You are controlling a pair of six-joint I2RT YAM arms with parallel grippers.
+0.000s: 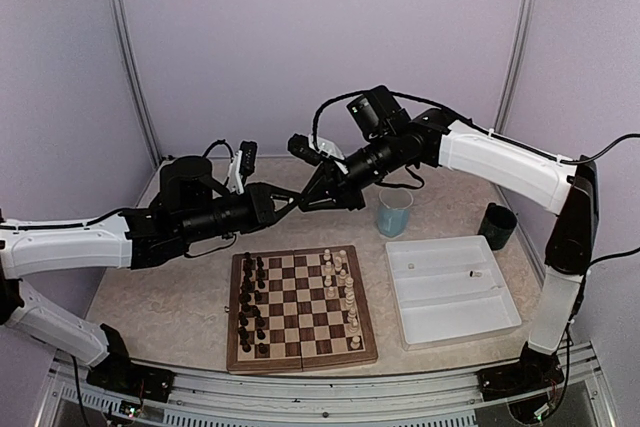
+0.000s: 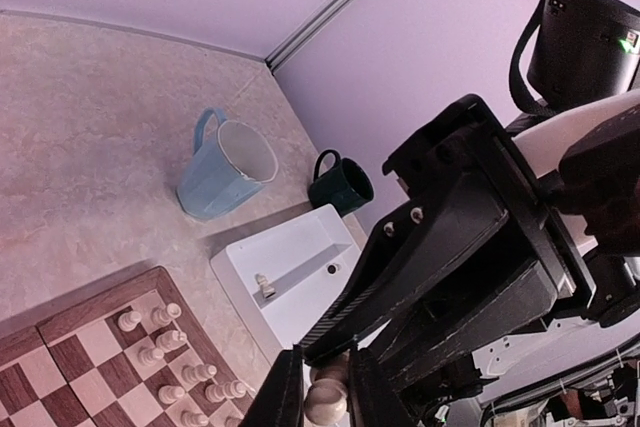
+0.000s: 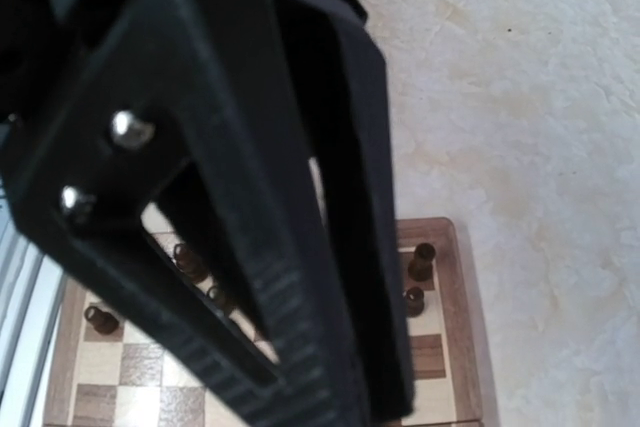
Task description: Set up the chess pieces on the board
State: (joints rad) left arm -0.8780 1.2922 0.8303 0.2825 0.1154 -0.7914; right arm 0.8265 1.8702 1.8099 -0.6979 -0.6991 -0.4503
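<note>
Both arms reach in over the bare table behind the board, and their tips meet in mid-air. The left pincer comes from the left and the right pincer slants down from the right.

In the left wrist view, the left fingers stand close together with one cream piece between them, both pads against its sides. This pincer is clamped on it. The right pincer's two black fingers run down to the same spot, drawn nearly together. Their tips sit at the top of that piece, so it looks pinched from both sides at once. The right wrist view shows little of this, since the other arm's black finger frame fills it. Only a strip of board with a few dark pieces shows behind.

The held piece hangs well above the table, apart from the board and behind its far edge.

On the board the cream pieces stand along the two right-hand files. Most are upright and some sit a little off their squares. The dark ones fill the two left-hand files.

The white tray lies just right of the board, with one small cream bit and one dark bit in its far part. A blue mug stands behind the tray's far-left corner. A dark mug stands further right by the wall.
</note>
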